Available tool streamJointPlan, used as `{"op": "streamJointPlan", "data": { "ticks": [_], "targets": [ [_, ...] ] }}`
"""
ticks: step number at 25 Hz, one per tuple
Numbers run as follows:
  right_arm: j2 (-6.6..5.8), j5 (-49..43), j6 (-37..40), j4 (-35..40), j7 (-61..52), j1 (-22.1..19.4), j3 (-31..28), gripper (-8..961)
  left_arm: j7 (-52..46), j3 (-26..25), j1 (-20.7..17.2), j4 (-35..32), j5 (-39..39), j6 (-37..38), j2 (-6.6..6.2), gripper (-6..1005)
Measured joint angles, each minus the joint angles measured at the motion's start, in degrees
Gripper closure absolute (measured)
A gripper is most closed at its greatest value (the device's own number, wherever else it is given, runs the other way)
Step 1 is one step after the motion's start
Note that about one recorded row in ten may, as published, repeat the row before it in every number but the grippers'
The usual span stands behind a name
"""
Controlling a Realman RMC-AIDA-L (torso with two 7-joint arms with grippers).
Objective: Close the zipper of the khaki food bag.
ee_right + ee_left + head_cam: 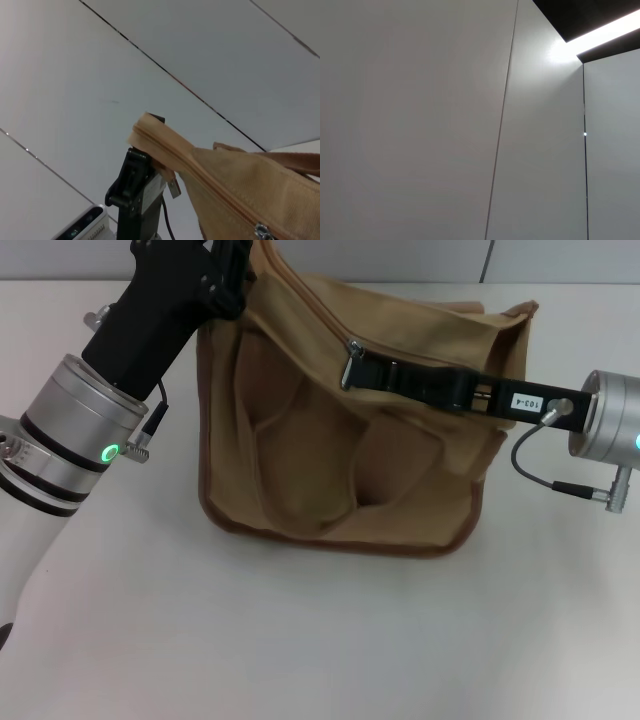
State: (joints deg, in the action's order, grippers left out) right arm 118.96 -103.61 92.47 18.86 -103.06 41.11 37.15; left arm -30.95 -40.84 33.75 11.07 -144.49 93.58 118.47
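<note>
The khaki food bag [330, 470] lies on the white table with its brown-trimmed edge toward me. Its zipper [310, 300] runs from the far left corner down to a small silver pull tab [353, 344]. My left gripper [240, 275] is shut on the bag's far left corner and holds it up. My right gripper [349, 370] reaches in from the right, its fingers part open at the pull tab. In the right wrist view the zipper [200, 175] runs along the bag [270, 195] from the left gripper [142, 167] to the pull tab [262, 231]. The left wrist view shows wall and a bright ceiling light.
The white table [300, 640] spreads in front of and beside the bag. Grey wall panels [420, 120] stand behind. A cable [560, 485] hangs below my right wrist.
</note>
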Motion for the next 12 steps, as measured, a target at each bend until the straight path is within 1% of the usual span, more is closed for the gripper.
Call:
{"op": "streamJointPlan", "data": {
  "ticks": [5, 10, 12],
  "targets": [
    [-0.14, -0.2, 0.4, 0.1, -3.2, 1.1, 0.6, 382, 0.0, 0.0, 0.2, 0.0, 0.0, 0.0, 0.00, 904],
    [-0.04, 0.1, 1.0, 0.5, -3.5, 1.2, 0.7, 199, 0.1, 0.1, 0.7, 0.0, 0.0, 0.0, 0.00, 903],
    [-0.02, 0.1, 1.0, 0.6, -3.5, 1.2, 0.7, 198, 0.1, 0.1, 0.8, 0.0, 0.0, 0.0, 0.00, 903]
  ]
}}
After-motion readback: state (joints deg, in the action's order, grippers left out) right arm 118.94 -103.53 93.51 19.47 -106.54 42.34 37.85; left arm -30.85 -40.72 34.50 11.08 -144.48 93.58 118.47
